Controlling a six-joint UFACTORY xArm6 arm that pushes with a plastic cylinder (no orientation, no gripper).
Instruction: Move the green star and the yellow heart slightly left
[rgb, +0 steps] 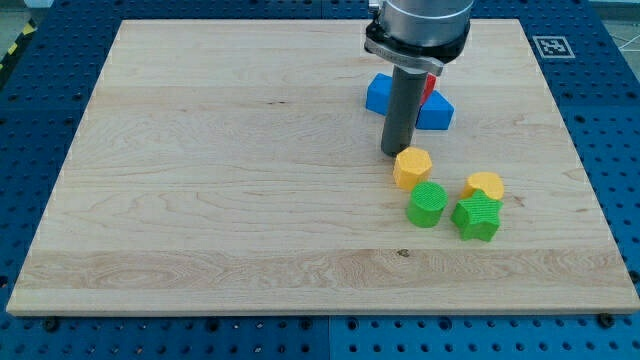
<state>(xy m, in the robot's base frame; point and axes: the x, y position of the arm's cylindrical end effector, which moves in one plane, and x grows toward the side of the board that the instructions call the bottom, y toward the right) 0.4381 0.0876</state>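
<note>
The worktop is a pale wooden board with visible grain, lying on a blue perforated base that shows on every side; a black-and-white marker tag sits at the board's corner toward 1 o'clock.

Nearest the view's bottom, the green star lies toward 4 o'clock from my tip, well apart from it. It is a bright green ridged block with blunt points. Touching it at its 12 o'clock side is the yellow heart, a rounded yellow block partly hidden behind the star. At 9 o'clock of the star, just beside it, stands a green cylinder.

A yellow hexagonal block lies just at 4 o'clock of my tip, very near or touching; I cannot tell which. There is no gripper: the arm ends in a plain dark rod.

Farther back, a blue block and a red block sit partly behind the rod.
</note>
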